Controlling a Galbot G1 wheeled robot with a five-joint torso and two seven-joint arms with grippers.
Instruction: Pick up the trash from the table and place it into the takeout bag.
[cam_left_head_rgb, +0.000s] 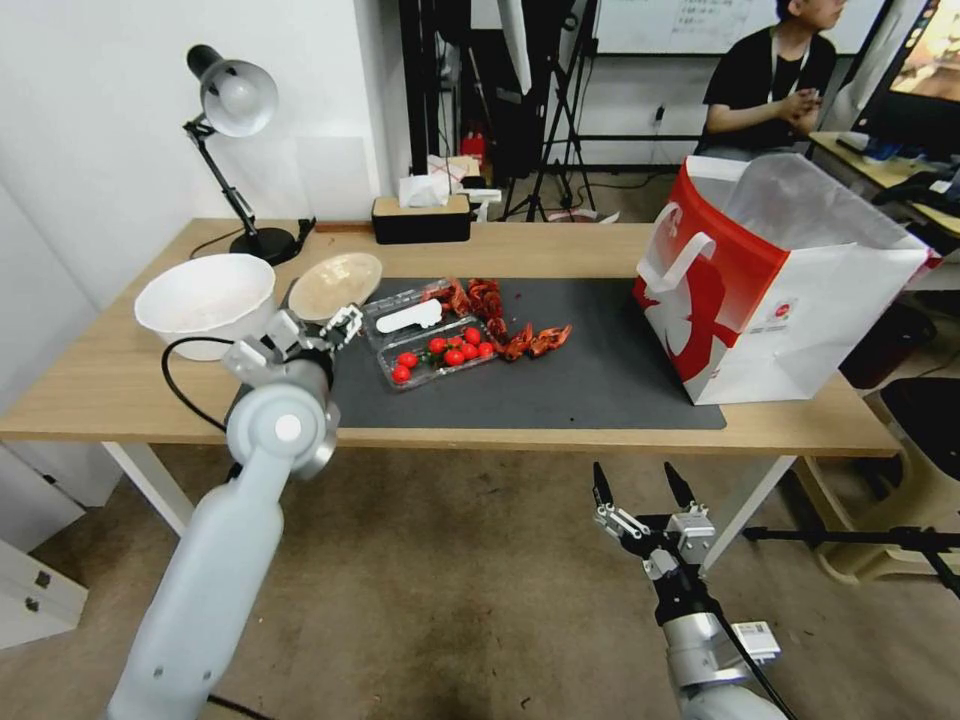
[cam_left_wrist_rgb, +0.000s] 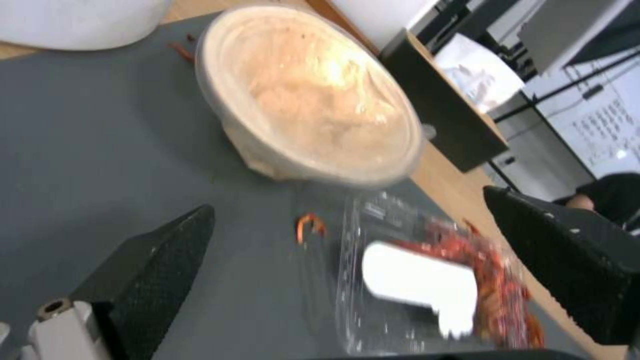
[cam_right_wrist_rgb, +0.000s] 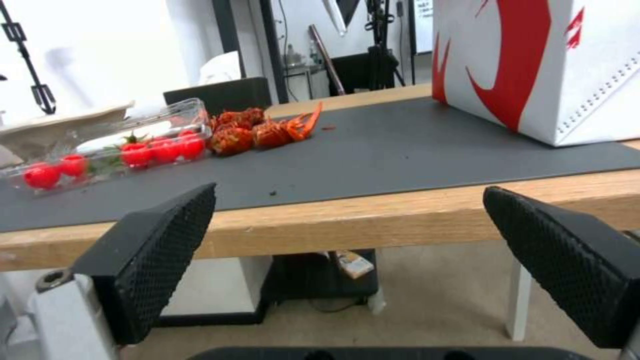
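Note:
The trash lies on the table's (cam_left_head_rgb: 560, 240) dark grey mat (cam_left_head_rgb: 600, 370): a beige shallow bowl (cam_left_head_rgb: 335, 285) (cam_left_wrist_rgb: 313, 95), a clear plastic tray of red tomatoes (cam_left_head_rgb: 440, 355) (cam_right_wrist_rgb: 113, 157), a clear lid with a white utensil (cam_left_head_rgb: 405, 318) (cam_left_wrist_rgb: 413, 280), and red crayfish shells (cam_left_head_rgb: 505, 325) (cam_right_wrist_rgb: 257, 132). My left gripper (cam_left_head_rgb: 335, 328) (cam_left_wrist_rgb: 360, 260) hovers open over the mat's left end, just in front of the beige bowl and beside the clear lid, holding nothing. The red-and-white takeout bag (cam_left_head_rgb: 800, 300) (cam_right_wrist_rgb: 533, 65) stands open at the right. My right gripper (cam_left_head_rgb: 640, 485) is held open in front of the table's front edge.
A large white bowl (cam_left_head_rgb: 205, 300) sits on the wood left of the mat, close to my left arm. A desk lamp (cam_left_head_rgb: 235, 100) and a black tissue box (cam_left_head_rgb: 420, 215) stand along the back edge. Bare mat stretches between the shells and the bag.

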